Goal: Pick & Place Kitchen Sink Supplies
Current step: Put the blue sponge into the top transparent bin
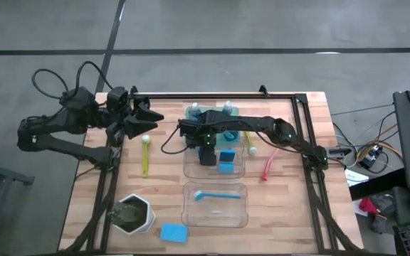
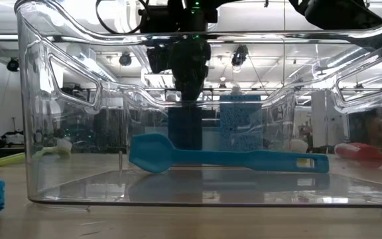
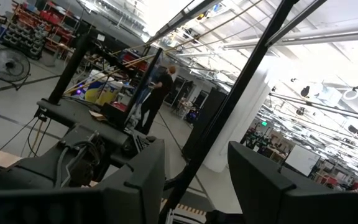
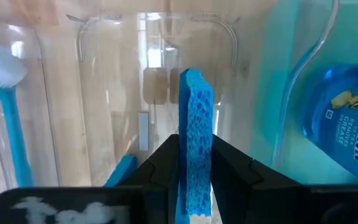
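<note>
Mid-placement: right gripper (image 4: 194, 180) pinching a blue sponge (image 4: 194, 124) on edge, lowered into the far clear bin (image 1: 191, 169) beside two sponges already there; next, opening wider and lifting clear; left gripper (image 3: 194, 180) open, parked high at far left.

A blue sponge (image 4: 194, 143) stands on edge between the right gripper's (image 4: 194, 186) dark fingers (image 4: 160, 168).
</note>
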